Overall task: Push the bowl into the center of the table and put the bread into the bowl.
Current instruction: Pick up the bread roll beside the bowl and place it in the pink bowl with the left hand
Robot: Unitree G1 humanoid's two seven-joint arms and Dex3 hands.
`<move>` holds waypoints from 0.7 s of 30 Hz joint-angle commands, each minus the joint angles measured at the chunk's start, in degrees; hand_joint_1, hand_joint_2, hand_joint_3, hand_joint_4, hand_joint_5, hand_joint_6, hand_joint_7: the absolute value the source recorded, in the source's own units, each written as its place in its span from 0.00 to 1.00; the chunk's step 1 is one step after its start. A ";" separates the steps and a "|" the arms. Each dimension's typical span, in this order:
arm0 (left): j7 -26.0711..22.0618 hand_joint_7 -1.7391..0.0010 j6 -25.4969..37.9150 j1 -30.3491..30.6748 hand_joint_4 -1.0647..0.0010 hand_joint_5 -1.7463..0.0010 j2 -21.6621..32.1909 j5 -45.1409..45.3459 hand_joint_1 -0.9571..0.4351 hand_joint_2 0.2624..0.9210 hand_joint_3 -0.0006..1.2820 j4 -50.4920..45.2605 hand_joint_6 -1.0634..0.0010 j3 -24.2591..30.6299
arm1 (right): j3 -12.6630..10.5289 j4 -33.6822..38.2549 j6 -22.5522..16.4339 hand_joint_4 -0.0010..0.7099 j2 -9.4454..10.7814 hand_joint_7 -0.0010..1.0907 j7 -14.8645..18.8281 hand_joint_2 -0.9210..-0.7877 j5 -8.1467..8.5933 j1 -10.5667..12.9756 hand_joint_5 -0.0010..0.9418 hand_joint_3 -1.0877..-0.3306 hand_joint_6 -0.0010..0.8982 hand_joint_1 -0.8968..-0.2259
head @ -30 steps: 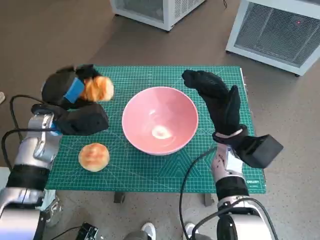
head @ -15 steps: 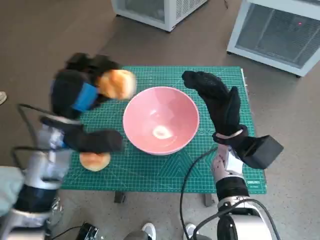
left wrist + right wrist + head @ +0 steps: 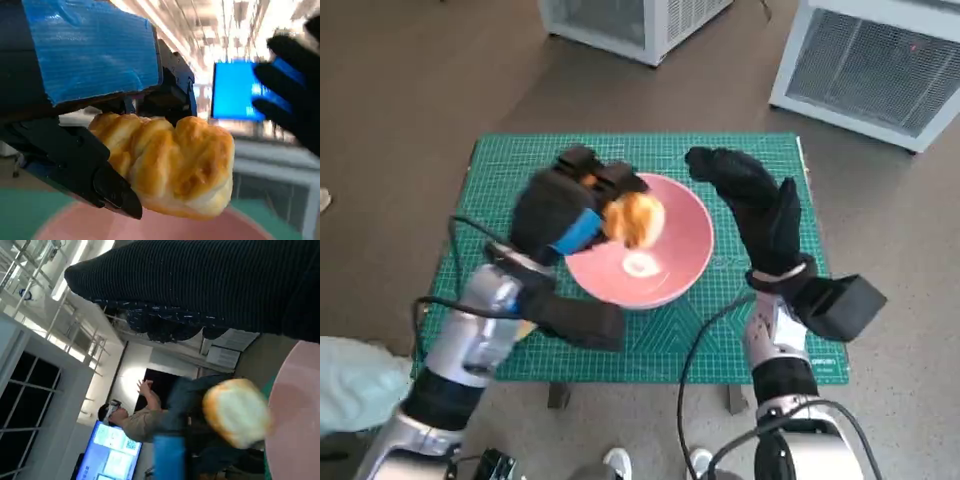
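Bread point(image 3: 637, 218) sits gripped in the left hand point(image 3: 565, 210), poised above the pink bowl point(image 3: 675, 268) at mid-table; right hand point(image 3: 755, 200) hovers to the right of the bowl, fingers spread, holding nothing.

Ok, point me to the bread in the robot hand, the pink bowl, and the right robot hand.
bread point(image 3: 636, 219), head view, on its golden top.
pink bowl point(image 3: 682, 255), head view, on the bare inner wall.
right robot hand point(image 3: 752, 195), head view, on the glove's back.
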 commanded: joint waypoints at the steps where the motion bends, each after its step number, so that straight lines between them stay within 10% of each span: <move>1: 0.03 0.37 -0.79 -2.72 0.30 0.35 -1.53 0.92 0.69 1.00 0.02 4.73 0.38 -1.61 | -0.09 -0.16 0.41 0.30 -0.46 0.51 0.27 0.00 0.67 1.54 0.00 0.46 0.01 0.24; 10: -4.60 0.30 0.79 -3.18 0.40 0.30 -3.55 -1.38 0.69 1.00 0.10 8.48 0.48 -2.07 | -0.13 -0.76 0.71 0.30 -0.60 0.51 0.01 0.00 0.70 2.09 0.00 0.46 0.01 0.24; 14: -12.94 0.77 4.25 -2.48 0.66 0.81 -3.97 -5.22 0.67 0.88 0.04 6.59 0.62 -1.16 | -0.20 -0.91 0.83 0.30 -0.72 0.51 -0.14 0.00 0.72 2.25 0.00 0.46 0.01 0.24; 21: -22.24 0.97 5.62 -1.69 0.90 0.98 -2.52 -10.80 0.57 0.81 0.01 3.05 0.74 0.25 | -0.20 -1.18 0.88 0.30 -0.70 0.51 -0.62 0.00 0.57 2.45 0.00 0.46 0.00 0.25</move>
